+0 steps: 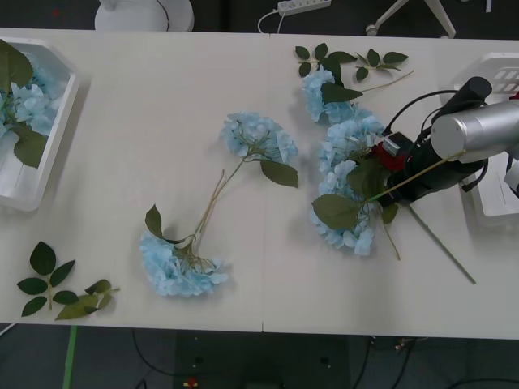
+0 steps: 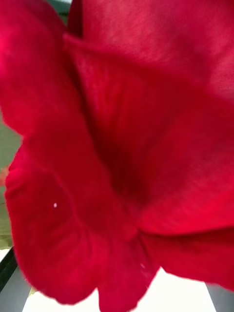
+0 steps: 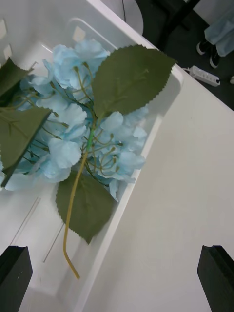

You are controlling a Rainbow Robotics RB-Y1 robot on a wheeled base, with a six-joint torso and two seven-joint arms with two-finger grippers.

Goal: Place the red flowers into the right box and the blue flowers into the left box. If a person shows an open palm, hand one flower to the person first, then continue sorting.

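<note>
A red flower [image 1: 388, 154] has its bloom right at the tip of my right gripper [image 1: 397, 166], amid a cluster of blue flowers [image 1: 347, 146] at the table's right. Its red petals [image 2: 122, 146] press close to the right wrist camera and hide the fingers. A green stem [image 1: 442, 247] runs from under the gripper toward the front right. More blue flowers lie mid-table [image 1: 259, 136] and nearer the front [image 1: 182, 267]. The left box [image 1: 36, 190] holds blue flowers [image 3: 73, 122]. My left gripper [image 3: 116, 261] hangs open over that box's rim [image 3: 161, 117]. The right box [image 1: 495, 207] lies behind my right arm.
Bloomless leaf sprigs lie at the front left [image 1: 57, 284] and the back middle [image 1: 349, 58]. A white power strip [image 1: 304, 6] and a white round base [image 1: 146, 12] sit on the floor beyond the table's far edge.
</note>
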